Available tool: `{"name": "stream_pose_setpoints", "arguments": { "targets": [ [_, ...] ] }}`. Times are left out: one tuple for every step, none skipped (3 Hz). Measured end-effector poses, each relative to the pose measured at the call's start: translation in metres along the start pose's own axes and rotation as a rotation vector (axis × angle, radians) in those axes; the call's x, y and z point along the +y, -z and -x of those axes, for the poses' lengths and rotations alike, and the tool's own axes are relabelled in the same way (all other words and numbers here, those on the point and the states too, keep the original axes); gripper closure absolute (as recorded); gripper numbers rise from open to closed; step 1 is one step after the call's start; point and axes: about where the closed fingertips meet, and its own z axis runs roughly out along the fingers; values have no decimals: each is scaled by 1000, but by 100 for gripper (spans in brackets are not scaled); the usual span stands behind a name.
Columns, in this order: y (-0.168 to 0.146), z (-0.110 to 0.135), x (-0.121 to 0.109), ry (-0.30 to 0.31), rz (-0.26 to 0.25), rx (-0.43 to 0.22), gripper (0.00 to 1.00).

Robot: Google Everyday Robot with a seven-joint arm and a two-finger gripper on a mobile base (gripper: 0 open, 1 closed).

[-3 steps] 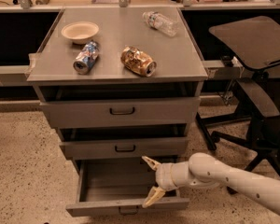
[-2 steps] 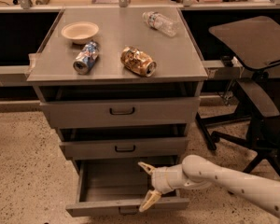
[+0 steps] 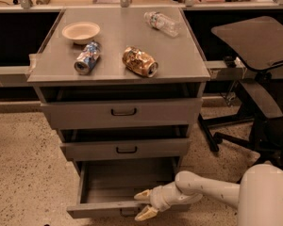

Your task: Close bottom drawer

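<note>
The bottom drawer [image 3: 101, 207] of the grey cabinet is pulled far out, and its plain grey inside shows empty. Its thin front panel runs along the bottom of the view, with the handle mostly hidden under its edge. My gripper [image 3: 144, 204] is at the right part of that front panel. Its fingers are spread open, one fingertip [image 3: 142, 195] above the panel's top edge and one below it. The white arm reaches in from the lower right.
The middle drawer [image 3: 126, 149] and top drawer [image 3: 123, 112] stand slightly out. On the cabinet top [image 3: 118, 36] lie a bowl [image 3: 80, 31], a blue can [image 3: 86, 58], a crushed brown can [image 3: 139, 61] and a plastic bottle [image 3: 162, 22]. An office chair [image 3: 254, 79] stands to the right.
My gripper has moved down to the bottom drawer's front panel. The drawer has not visibly moved.
</note>
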Motion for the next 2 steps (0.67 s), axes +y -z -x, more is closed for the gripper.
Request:
{"name": "stream_pose_setpoints", "arguments": {
  "targets": [
    [-4,-31,8,-8,-15,46,69],
    [-3,-47,9,8,-40,62,92]
  ]
}}
